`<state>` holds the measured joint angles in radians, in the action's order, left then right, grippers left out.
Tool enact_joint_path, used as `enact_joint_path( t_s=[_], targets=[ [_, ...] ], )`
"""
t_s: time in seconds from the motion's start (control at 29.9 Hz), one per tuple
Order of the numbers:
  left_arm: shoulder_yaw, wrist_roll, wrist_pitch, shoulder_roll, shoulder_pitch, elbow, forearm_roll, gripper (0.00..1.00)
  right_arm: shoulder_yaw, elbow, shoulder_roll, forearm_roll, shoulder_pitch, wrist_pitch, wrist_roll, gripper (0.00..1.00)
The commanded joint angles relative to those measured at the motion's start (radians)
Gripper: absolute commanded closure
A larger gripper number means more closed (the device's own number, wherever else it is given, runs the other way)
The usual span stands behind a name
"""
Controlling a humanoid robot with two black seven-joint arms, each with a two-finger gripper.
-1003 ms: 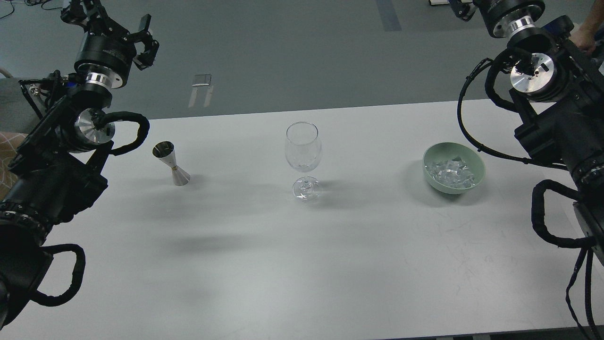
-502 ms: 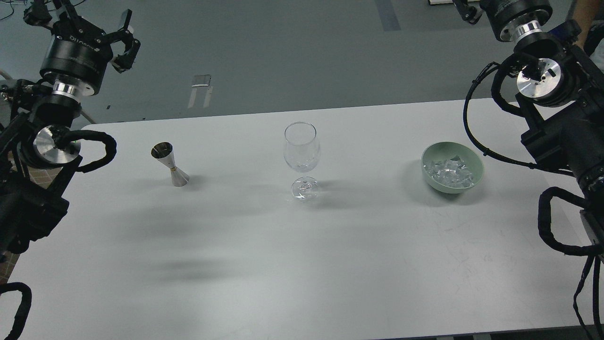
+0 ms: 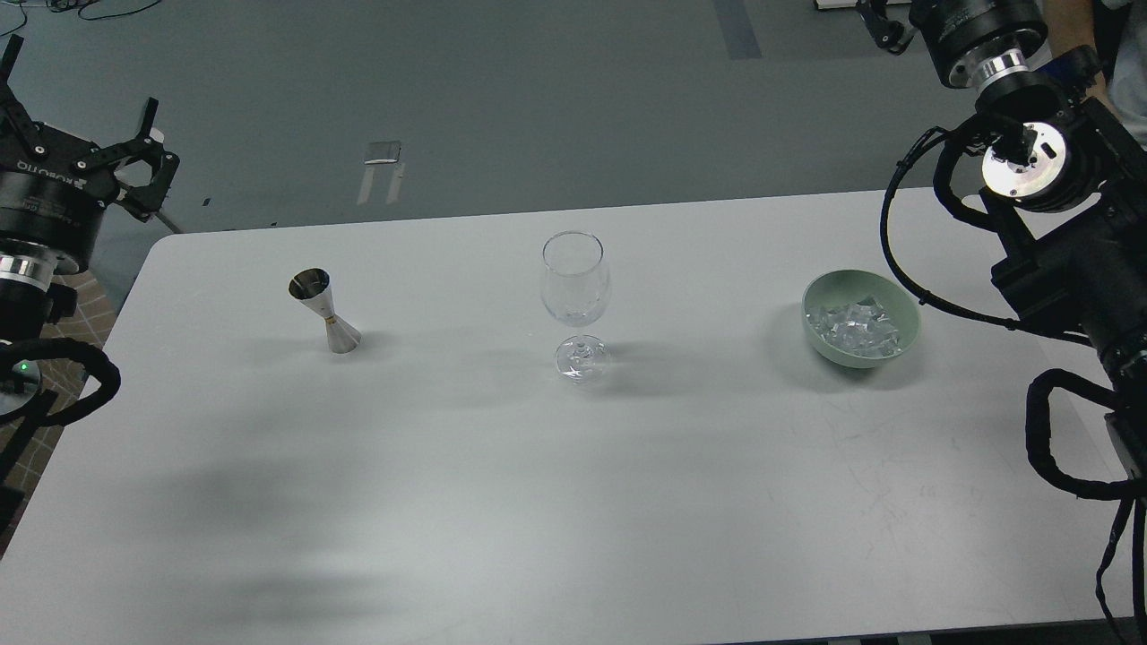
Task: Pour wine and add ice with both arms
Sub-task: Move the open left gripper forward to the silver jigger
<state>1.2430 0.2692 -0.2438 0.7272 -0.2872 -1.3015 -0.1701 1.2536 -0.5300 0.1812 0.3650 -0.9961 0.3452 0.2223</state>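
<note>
Swinging out past the desk's left edge goes the left gripper [image 3: 85,134], fingers spread and empty! Ice [image 3: 853,327] sits in the green bowl [image 3: 905,309] toward the right edge, wine glass [image 3: 576,291] mid-desk, jigger [image 3: 324,309] left, each seemingly laid out within one arm's reach. Right gripper's at the top edge, fingers unreadable.

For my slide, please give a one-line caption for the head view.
Metal jigger, empty wine glass and green bowl of ice on a white table, arms at both sides.
</note>
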Motion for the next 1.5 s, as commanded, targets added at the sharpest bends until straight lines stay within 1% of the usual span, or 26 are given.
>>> enact_joint_path(
  t_s=[0.0, 0.03, 0.1, 0.17, 0.2, 0.23, 0.3, 0.37, 0.5, 0.54, 0.57, 0.6, 0.67, 0.74, 0.77, 0.87, 1.0, 1.1, 1.14, 1.2, 1.3, 1.34, 1.4, 1.47],
  targets=[
    [0.077, -0.002, 0.018, 0.006, 0.110, -0.102, -0.025, 0.02, 0.001, -0.001, 0.000, 0.000, 0.007, 0.000, 0.000, 0.00],
    [0.090, -0.002, 0.018, 0.011, 0.135, -0.123, -0.025, 0.02, 0.003, -0.001, 0.000, 0.000, 0.010, 0.000, 0.000, 0.00],
    [0.125, -0.002, 0.024, 0.014, 0.241, -0.214, -0.032, 0.02, 0.001, -0.001, 0.000, 0.000, 0.020, 0.000, 0.000, 0.00],
    [0.134, -0.001, 0.029, 0.009, 0.290, -0.254, -0.042, 0.02, 0.003, -0.001, 0.000, 0.000, 0.028, 0.000, 0.000, 0.00],
    [0.134, 0.010, 0.031, -0.006, 0.339, -0.284, -0.046, 0.03, 0.003, -0.002, 0.000, 0.000, 0.033, 0.000, 0.000, 0.00],
    [0.134, 0.013, 0.031, -0.015, 0.362, -0.295, -0.046, 0.03, 0.003, -0.002, 0.000, 0.000, 0.036, 0.000, 0.000, 0.00],
    [0.139, 0.012, 0.031, -0.083, 0.436, -0.324, -0.043, 0.03, 0.003, -0.002, 0.000, 0.000, 0.042, -0.002, 0.000, 0.00],
    [0.141, 0.010, 0.032, -0.118, 0.468, -0.340, -0.045, 0.04, 0.003, -0.002, 0.000, 0.000, 0.044, -0.002, 0.000, 0.00],
    [0.142, 0.008, 0.035, -0.167, 0.491, -0.343, -0.045, 0.05, 0.001, -0.001, 0.001, 0.000, 0.045, -0.002, -0.001, 0.00],
    [0.145, 0.012, 0.046, -0.198, 0.491, -0.341, -0.045, 0.06, 0.001, -0.001, 0.006, 0.000, 0.045, -0.003, -0.003, 0.00],
    [0.156, 0.012, 0.075, -0.234, 0.490, -0.341, -0.046, 0.10, 0.000, -0.001, 0.014, 0.000, 0.045, -0.005, -0.004, 0.00],
    [0.156, 0.012, 0.075, -0.235, 0.490, -0.341, -0.046, 0.10, 0.000, -0.001, 0.014, 0.000, 0.045, -0.005, -0.004, 0.00],
    [0.185, 0.004, 0.179, -0.319, 0.487, -0.337, -0.046, 0.11, -0.002, 0.004, 0.018, 0.000, 0.045, -0.006, -0.004, 0.00],
    [0.191, -0.004, 0.251, -0.369, 0.476, -0.335, -0.045, 0.11, -0.003, 0.004, 0.021, 0.000, 0.047, -0.006, -0.004, 0.00],
    [0.191, -0.011, 0.264, -0.385, 0.476, -0.335, -0.045, 0.11, -0.005, 0.004, 0.021, 0.000, 0.047, -0.012, -0.004, 0.00],
    [0.191, -0.040, 0.256, -0.416, 0.482, -0.335, -0.045, 0.11, -0.009, 0.004, 0.023, 0.002, 0.047, -0.032, -0.006, 0.00],
    [0.191, -0.050, 0.250, -0.492, 0.487, -0.332, -0.043, 0.11, -0.014, 0.008, 0.024, 0.003, 0.044, -0.034, -0.006, 0.00],
    [0.187, -0.068, 0.192, -0.500, 0.493, -0.322, -0.040, 0.11, -0.014, 0.008, 0.026, 0.003, 0.044, -0.035, -0.006, 0.00],
    [0.182, -0.083, 0.145, -0.500, 0.493, -0.303, -0.039, 0.11, -0.014, 0.008, 0.033, 0.003, 0.044, -0.035, -0.006, 0.00],
    [0.174, -0.099, 0.083, -0.502, 0.493, -0.273, -0.035, 0.11, -0.014, 0.008, 0.040, 0.003, 0.045, -0.035, -0.006, 0.00],
    [0.180, -0.102, 0.055, -0.506, 0.485, -0.230, -0.035, 0.11, -0.014, 0.008, 0.043, 0.003, 0.047, -0.037, -0.006, 0.00],
    [0.182, -0.102, 0.051, -0.508, 0.481, -0.216, -0.035, 0.12, -0.014, 0.010, 0.043, 0.003, 0.050, -0.038, -0.006, 0.00],
    [0.179, -0.094, 0.051, -0.512, 0.471, -0.193, -0.035, 0.19, -0.014, 0.010, 0.043, 0.003, 0.054, -0.041, -0.006, 0.00],
    [0.176, -0.099, 0.051, -0.522, 0.457, -0.176, -0.035, 0.20, -0.016, 0.010, 0.041, 0.003, 0.056, -0.043, -0.006, 0.00]
  ],
)
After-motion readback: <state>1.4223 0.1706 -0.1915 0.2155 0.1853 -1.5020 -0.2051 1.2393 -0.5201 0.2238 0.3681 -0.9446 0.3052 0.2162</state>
